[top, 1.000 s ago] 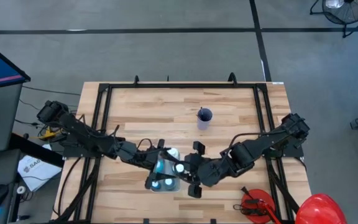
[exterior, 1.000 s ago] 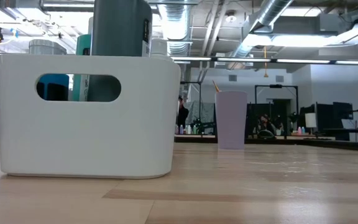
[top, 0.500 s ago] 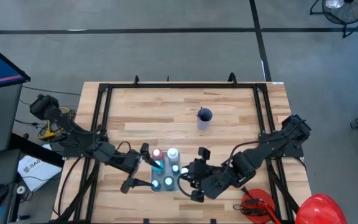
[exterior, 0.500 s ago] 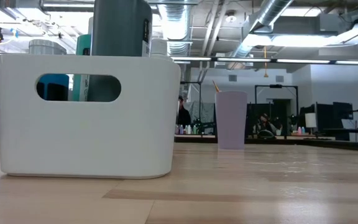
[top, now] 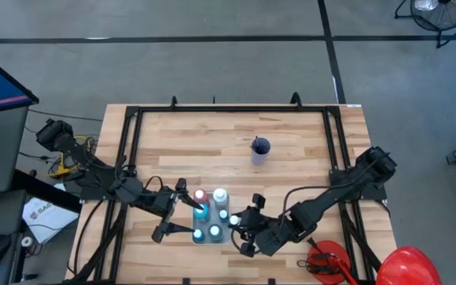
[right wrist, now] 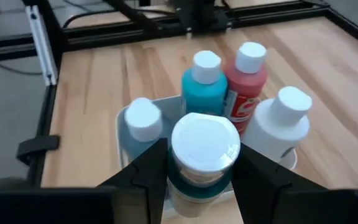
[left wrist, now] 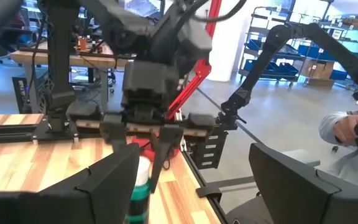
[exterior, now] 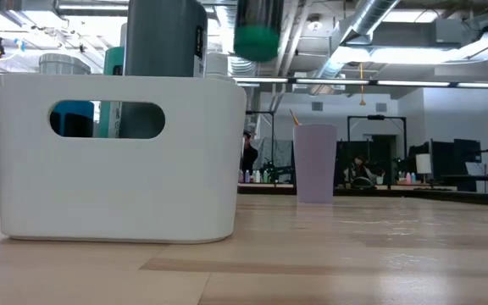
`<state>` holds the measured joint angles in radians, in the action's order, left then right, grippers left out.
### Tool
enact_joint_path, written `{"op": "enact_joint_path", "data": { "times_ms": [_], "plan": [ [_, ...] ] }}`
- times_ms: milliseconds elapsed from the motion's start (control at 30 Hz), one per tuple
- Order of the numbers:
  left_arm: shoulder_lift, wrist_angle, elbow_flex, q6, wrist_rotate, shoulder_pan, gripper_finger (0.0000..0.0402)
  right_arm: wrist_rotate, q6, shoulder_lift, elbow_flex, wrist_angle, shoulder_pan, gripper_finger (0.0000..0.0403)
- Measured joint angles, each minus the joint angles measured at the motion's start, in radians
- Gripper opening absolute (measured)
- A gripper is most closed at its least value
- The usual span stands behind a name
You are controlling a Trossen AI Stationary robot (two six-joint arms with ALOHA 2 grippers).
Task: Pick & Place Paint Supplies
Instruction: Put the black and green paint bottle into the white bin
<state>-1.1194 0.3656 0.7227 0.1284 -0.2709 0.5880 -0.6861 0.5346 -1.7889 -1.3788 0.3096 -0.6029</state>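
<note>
Biggest thing under me: the wooden tabletop point(top: 291, 134), black rails along its edges. At its near-right corner sits a red helmet-like thing point(top: 408, 264), well away from my work. Next in size, the white caddy point(exterior: 117, 157), near the front edge between my two arms, already crowded: a red bottle point(right wrist: 246, 84), a light blue bottle point(right wrist: 205, 84), a white bottle point(right wrist: 283, 121) and a pale-capped bottle point(right wrist: 143, 121) stand upright inside, caps up. A lavender cup point(top: 260, 149) stands alone farther back, a thin stick poking out.

My right jaws point(right wrist: 197, 163) are clamped on a teal bottle point(right wrist: 202, 152), hovering just above the caddy's right side, those four caps crowding close around it. My left jaws point(top: 174, 212) stand wide, empty, just beside the caddy's left wall.
</note>
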Motion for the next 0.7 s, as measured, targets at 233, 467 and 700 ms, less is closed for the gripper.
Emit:
{"op": "enact_joint_path", "data": {
  "times_ms": [233, 467, 700],
  "plan": [
    [0.000, 0.000, 0.000, 0.000, 0.000, 0.000, 0.0297, -0.018, 0.054, 0.000, 0.104, -0.088, 0.002, 0.0139],
    [-0.001, 0.000, 0.000, 0.000, 0.001, 0.000, 0.0297, -0.018, 0.026, 0.000, 0.129, -0.169, -0.006, 0.0138],
    [-0.001, 0.002, 0.000, 0.000, 0.001, 0.000, 0.0297, 0.005, 0.040, -0.072, 0.133, -0.215, -0.005, 0.0139]
  ]
}}
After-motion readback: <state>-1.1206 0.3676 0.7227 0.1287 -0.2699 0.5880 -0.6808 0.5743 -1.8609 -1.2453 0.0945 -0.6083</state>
